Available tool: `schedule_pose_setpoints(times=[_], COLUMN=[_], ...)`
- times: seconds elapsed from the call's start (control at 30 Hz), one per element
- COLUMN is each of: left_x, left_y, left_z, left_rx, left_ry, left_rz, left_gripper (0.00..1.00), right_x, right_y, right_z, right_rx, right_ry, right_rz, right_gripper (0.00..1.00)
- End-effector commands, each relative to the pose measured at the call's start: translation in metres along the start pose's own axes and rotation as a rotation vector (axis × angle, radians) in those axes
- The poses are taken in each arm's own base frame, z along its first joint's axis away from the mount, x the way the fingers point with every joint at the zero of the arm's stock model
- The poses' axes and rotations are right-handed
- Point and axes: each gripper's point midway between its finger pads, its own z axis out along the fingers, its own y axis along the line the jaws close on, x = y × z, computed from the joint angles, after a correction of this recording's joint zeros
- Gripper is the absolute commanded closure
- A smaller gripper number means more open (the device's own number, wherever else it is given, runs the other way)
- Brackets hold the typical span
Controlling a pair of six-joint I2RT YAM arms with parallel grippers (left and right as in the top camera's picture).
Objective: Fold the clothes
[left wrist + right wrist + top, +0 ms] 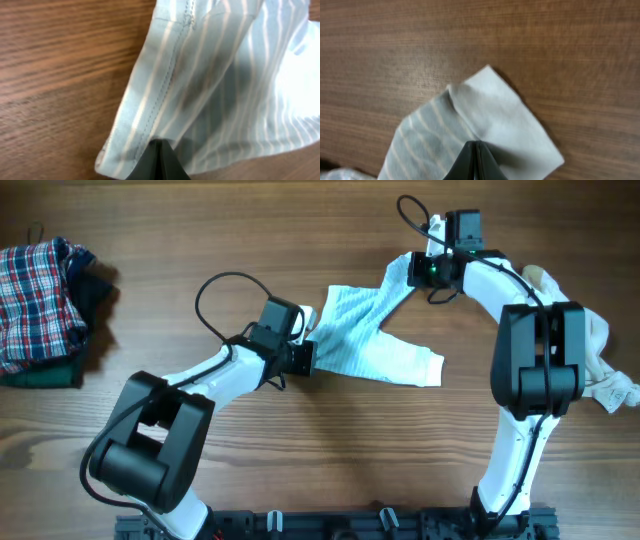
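A light blue striped garment (372, 340) lies on the wooden table between my two arms. My left gripper (303, 356) is shut on its left hem; the left wrist view shows the closed fingers (159, 146) pinching the stitched edge of the striped cloth (225, 75). My right gripper (415, 270) is shut on the garment's upper right corner; the right wrist view shows the closed fingers (476, 148) on a pale cuff-like end (505, 120). The cloth is stretched loosely between both grippers.
A plaid red-and-blue shirt on dark green clothes (40, 300) is piled at the far left. A cream-coloured bundle of clothes (600, 350) lies at the right edge behind the right arm. The table (330, 470) is brown wood.
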Motion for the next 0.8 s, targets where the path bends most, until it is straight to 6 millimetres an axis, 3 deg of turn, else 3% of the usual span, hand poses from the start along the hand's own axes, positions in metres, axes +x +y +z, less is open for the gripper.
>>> schedule_pose_setpoints(times=[0.0,0.27,0.47,0.77], left_x=[-0.020,-0.075,-0.109,-0.125], left_y=[0.023,0.003,-0.011,-0.039], left_z=[-0.009,-0.028,-0.040,-0.047], left_rx=[-0.139,-0.081,-0.029,0.084], left_ry=[-0.086,-0.288,-0.434,-0.511], left_rz=[-0.008,0.026,0.052,0.208], left_gripper=[0.96,0.96,0.94,0.96], right_x=[0.016,0.067,0.097,0.134], right_y=[-0.002,-0.031,-0.031,-0.029], right_z=[0.003,-0.008,-0.018,-0.038], right_rx=[-0.002,0.173,0.193,0.221], right_ry=[0.069,0.271,0.392,0.553], right_rz=[0.005,0.069,0.120,0.206], right_gripper=[0.96,0.96,0.96,0.96])
